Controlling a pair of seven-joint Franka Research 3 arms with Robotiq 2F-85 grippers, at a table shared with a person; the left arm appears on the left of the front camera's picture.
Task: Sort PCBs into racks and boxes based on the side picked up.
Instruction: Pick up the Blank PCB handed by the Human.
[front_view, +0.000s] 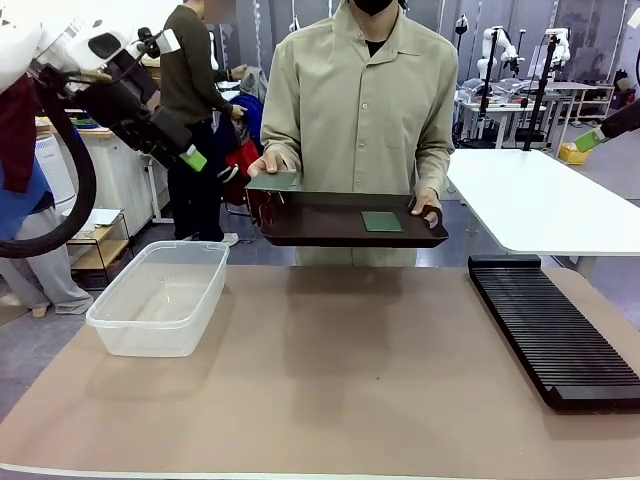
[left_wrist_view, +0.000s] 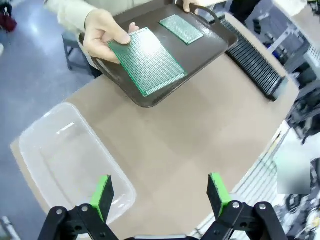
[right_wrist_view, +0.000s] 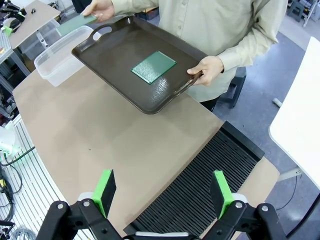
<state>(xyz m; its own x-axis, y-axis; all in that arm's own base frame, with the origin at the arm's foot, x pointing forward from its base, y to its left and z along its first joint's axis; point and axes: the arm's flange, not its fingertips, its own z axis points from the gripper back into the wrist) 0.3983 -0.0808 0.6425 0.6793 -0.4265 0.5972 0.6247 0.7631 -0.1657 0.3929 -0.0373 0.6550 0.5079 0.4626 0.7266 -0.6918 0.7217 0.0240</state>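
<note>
The left pincer (left_wrist_view: 160, 194) hangs high over the left end of the table (front_view: 350, 390), its green pads spread wide with nothing between them. Seen from its wrist, one pad lies over a corner of the box and the other over bare table.

The box (front_view: 150, 340), a clear plastic tub, sits on the table's left side with nothing in it.

At the far edge in the middle, a person holds a dark brown tray (front_view: 320, 228) above the table. One hand (front_view: 268, 160) pinches a green PCB (front_view: 272, 181) at the tray's left end, lifted off the tray's floor and roughly level. The second PCB (front_view: 381, 221) lies flat on the tray, right of its middle. The other hand (front_view: 425, 206) grips the tray's right handle.

The rack (front_view: 555, 335), long, black and closely ribbed, lies along the table's right side with its slots unfilled.

The right pincer (right_wrist_view: 163, 189) is raised at the far right, above the rack. Its jaws are also wide apart, holding and touching nothing.
</note>
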